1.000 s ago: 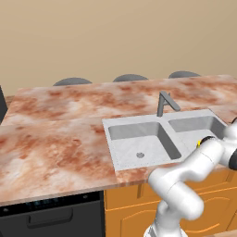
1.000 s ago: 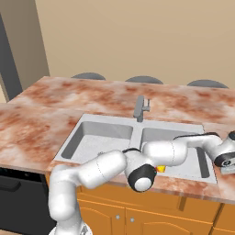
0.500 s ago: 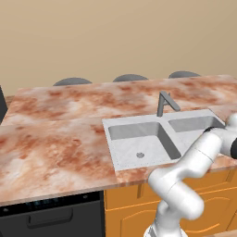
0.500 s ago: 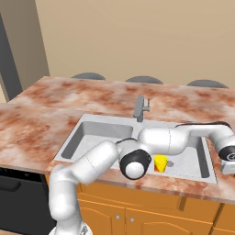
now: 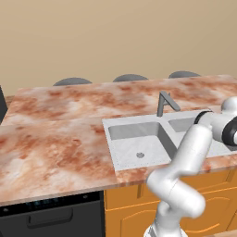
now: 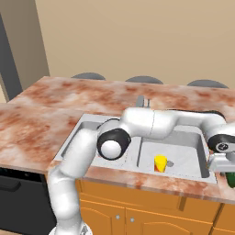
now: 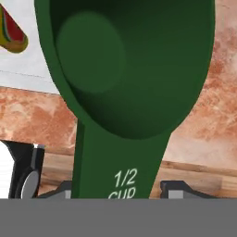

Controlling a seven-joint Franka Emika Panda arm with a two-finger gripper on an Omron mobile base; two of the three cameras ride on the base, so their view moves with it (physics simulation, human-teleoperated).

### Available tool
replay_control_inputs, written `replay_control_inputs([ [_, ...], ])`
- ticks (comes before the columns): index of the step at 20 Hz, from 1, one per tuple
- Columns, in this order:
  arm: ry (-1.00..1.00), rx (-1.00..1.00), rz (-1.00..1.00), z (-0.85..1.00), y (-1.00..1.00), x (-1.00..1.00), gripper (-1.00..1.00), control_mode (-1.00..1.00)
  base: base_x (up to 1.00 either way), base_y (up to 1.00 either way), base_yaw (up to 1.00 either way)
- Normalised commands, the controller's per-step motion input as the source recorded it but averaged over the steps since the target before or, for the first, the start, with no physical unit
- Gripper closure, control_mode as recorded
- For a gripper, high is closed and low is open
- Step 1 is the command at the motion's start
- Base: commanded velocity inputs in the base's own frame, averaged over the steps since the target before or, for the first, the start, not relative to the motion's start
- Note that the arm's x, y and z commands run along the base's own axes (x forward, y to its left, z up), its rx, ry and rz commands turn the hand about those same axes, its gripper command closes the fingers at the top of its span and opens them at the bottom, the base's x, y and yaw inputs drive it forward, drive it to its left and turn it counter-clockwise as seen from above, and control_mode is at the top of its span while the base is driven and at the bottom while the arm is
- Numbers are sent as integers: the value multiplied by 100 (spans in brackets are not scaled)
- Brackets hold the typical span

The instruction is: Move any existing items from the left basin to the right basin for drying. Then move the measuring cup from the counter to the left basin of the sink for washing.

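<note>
Jaws astride the measuring cup (image 7: 134, 69) handle, grip not discernible.
Yellow carton (image 6: 160, 163) already in right basin (image 6: 193, 158); next: closing, lifting, carrying to left basin (image 5: 139, 148).

Both base views look forward and down from behind the arm, one from its left, one from its right, sharing the light grey double-bowl sink (image 5: 139, 141) (image 6: 193, 137). The hand view sits very close above the dark green measuring cup (image 7: 125, 69).

Yellow carton (image 6: 160, 163) in right basin (image 6: 188, 153); green measuring cup (image 7: 129, 69) on counter (image 7: 32, 120).
</note>
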Motion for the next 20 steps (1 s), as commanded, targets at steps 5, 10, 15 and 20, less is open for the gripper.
replay_control_inputs([
  [5, 1, 0, 0, 12, 100, -26, 100, -100, 0, 0, 0],
  [10, 0, -1, 0, 15, 100, -13, 100, -100, 0, 0, 0],
  [15, 0, -2, 0, 22, 100, 0, 100, -100, 0, 0, 0],
  [20, 3, -4, 0, 32, 100, 5, 100, -100, 0, 0, 0],
])
